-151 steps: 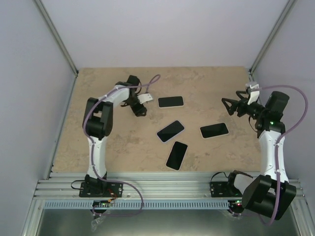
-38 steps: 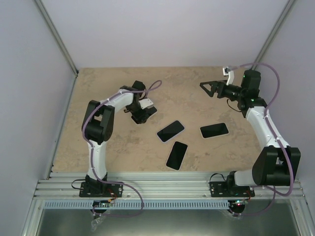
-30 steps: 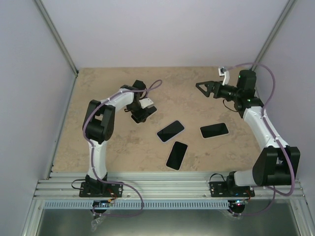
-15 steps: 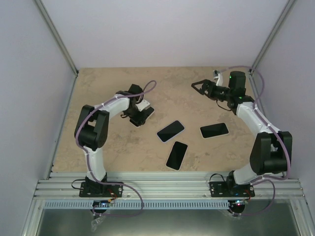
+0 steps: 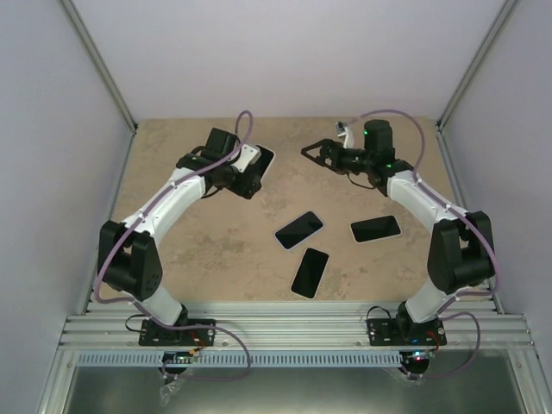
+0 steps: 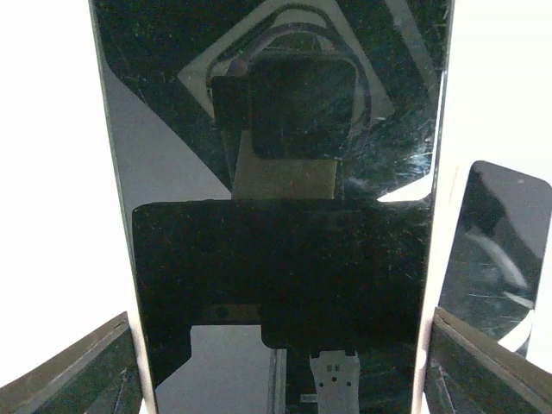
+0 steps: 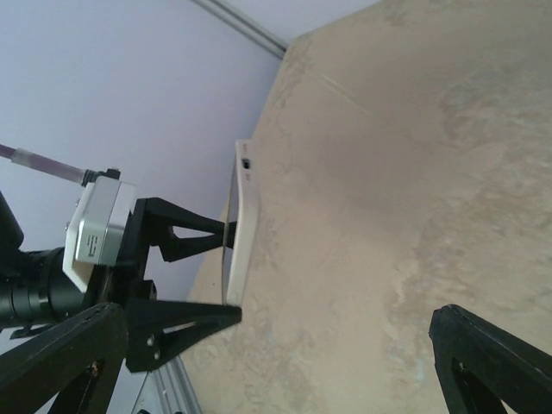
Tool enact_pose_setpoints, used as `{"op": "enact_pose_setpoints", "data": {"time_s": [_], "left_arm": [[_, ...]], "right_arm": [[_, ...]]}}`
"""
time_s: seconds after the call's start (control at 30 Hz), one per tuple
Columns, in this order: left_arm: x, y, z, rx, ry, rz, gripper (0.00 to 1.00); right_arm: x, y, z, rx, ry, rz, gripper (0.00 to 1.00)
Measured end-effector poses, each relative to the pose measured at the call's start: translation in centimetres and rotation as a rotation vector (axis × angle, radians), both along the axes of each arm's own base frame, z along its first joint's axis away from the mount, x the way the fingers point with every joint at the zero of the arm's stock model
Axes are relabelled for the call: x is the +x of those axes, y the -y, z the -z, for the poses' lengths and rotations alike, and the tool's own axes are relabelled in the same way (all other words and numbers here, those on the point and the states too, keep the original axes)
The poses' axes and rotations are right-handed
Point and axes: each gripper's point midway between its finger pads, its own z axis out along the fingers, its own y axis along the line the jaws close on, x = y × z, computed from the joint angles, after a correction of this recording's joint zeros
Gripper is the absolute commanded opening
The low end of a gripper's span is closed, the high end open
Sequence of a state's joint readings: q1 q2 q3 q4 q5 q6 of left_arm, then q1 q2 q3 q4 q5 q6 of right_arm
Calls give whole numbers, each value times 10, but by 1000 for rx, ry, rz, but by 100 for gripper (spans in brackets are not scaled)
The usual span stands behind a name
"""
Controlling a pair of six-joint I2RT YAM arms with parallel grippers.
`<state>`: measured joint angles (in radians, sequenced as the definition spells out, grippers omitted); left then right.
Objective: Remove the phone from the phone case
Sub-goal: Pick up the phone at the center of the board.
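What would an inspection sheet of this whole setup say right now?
Surface: beige stone-look table, no spills seen.
Job's things: phone in a white case, held on edge above the table.
Clutter: three loose phones lying flat, dark screens up.
Grippers: left gripper shut on the phone; right gripper open, empty, close by.
Cables: purple cables looped along both arms.
Surroundings: pale walls; metal rail at the near edge.
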<state>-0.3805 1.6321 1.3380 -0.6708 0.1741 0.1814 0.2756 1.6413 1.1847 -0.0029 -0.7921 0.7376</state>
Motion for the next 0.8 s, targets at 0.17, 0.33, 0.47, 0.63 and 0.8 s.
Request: {"op": "enact_pose_setpoints", "data": {"time_s": [0.17, 0.33, 0.47, 0.63, 0.8], "left_arm": [[-10, 15, -20, -37, 30, 20, 41], [-20, 29, -29, -56, 41, 44, 41], [-23, 30, -40, -70, 64, 49, 41], [-25, 30, -58, -96, 100, 45, 41], [-27, 33, -68, -125, 111, 51, 41]], "right_arm": [[-5, -42, -24, -10, 42, -56, 98], [-11, -76, -39, -28, 77, -99, 94], [-8, -88, -34, -52, 68, -95, 89], [-7, -91, -16, -97, 24, -69, 76], [-14, -99, -15, -83, -5, -78, 60]]}}
